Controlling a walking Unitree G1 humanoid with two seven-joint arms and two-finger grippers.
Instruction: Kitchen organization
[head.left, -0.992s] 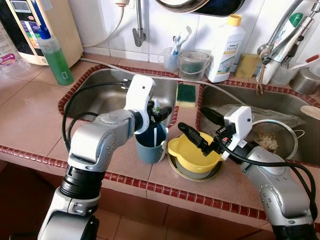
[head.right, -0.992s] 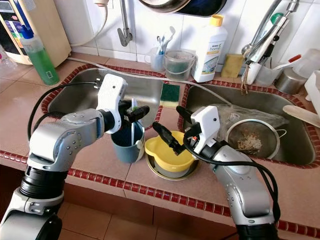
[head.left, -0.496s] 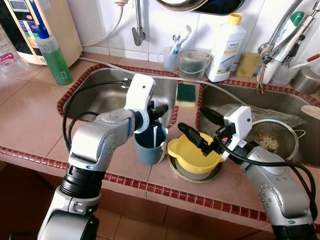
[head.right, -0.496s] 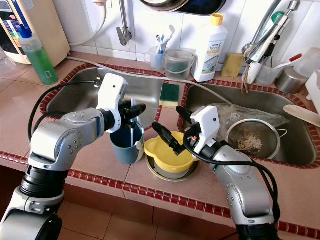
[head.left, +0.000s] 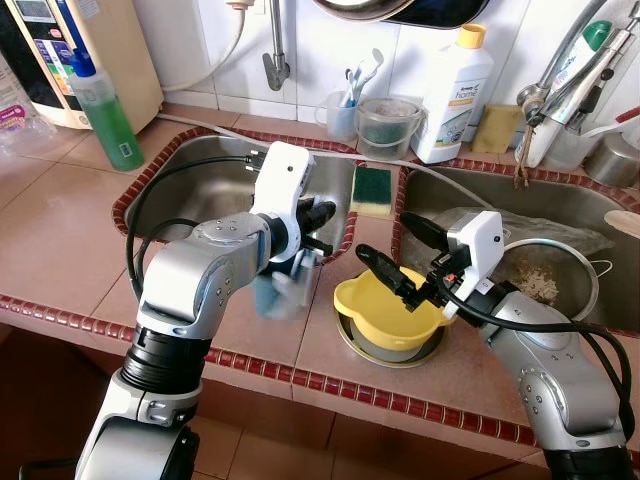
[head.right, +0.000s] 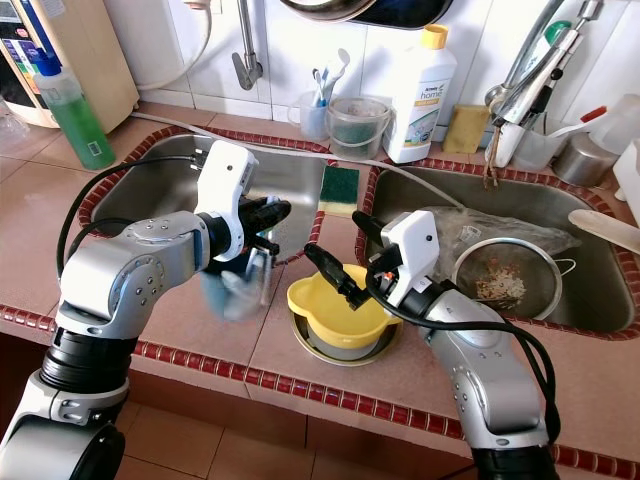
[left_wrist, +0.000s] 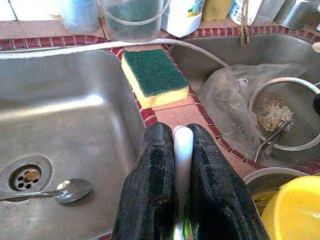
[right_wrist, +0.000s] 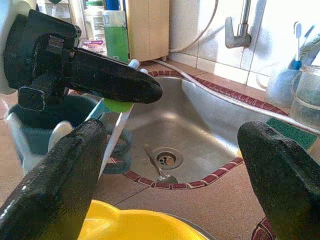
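left claw (left_wrist: 182, 150) pinches a toothbrush (left_wrist: 183, 160) above the blue cup (head.left: 275, 290); next, lift it clear. right claw (head.left: 400, 255) gapes.

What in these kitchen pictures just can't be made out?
- Blue cup: smeared by motion blur in both eye views, so its tilt is unclear.
- White stick pinched by the left gripper: its lower end is lost in the blur.
- Metal dish: the yellow bowl covers its contents.
- Bottle label: too small to read.
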